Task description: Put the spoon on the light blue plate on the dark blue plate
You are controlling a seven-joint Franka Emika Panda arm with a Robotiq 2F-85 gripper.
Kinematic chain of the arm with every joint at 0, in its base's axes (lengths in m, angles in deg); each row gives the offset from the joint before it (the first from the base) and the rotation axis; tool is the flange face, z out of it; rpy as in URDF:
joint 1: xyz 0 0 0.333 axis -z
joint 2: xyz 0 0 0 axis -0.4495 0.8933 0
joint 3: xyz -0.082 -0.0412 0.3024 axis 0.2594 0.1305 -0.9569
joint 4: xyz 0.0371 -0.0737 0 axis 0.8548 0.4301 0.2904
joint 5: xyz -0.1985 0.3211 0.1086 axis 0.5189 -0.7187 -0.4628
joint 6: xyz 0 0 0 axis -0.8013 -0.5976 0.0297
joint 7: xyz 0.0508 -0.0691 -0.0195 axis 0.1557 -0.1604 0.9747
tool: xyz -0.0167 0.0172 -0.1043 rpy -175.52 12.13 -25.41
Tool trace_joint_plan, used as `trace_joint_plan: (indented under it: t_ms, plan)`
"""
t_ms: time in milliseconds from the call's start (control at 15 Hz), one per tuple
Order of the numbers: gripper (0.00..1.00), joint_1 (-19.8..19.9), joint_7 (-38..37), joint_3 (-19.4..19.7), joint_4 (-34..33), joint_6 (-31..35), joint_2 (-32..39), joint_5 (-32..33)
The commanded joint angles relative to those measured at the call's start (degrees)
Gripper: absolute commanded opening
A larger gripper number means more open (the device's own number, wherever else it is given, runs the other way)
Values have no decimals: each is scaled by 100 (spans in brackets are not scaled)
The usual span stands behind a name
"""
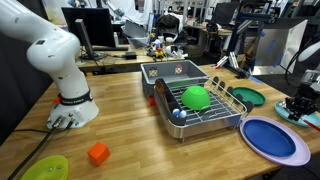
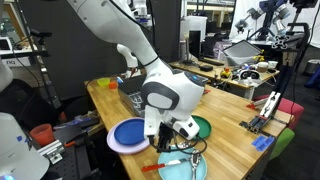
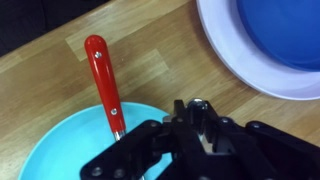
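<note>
Wrist view: the tool (image 3: 197, 112) hangs over the light blue plate (image 3: 50, 150), hiding a red-handled utensil's (image 3: 100, 75) metal end. The tool is nearly closed, most likely on something.

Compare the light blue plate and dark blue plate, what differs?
Colour: the light blue plate is aqua, the dark blue plate deep blue and set on a lavender plate. Size: the dark blue plate looks smaller than the light blue one. Load: a red-handled utensil lies across the light blue plate's rim; the dark blue plate looks bare. Both are round, on the wooden table.
</note>
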State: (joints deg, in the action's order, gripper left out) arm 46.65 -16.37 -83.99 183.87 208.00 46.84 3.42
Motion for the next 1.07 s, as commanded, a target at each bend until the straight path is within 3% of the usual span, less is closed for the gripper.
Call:
trace_joint_plan:
  t_ms: [0,400,1000]
  plan:
    - [5,-61,68,-23,305,168,-464,-45]
    - [5,-417,342,-98,783,181,-1207,210]
    - [5,-926,2037,-247,2104,-128,-2582,1019]
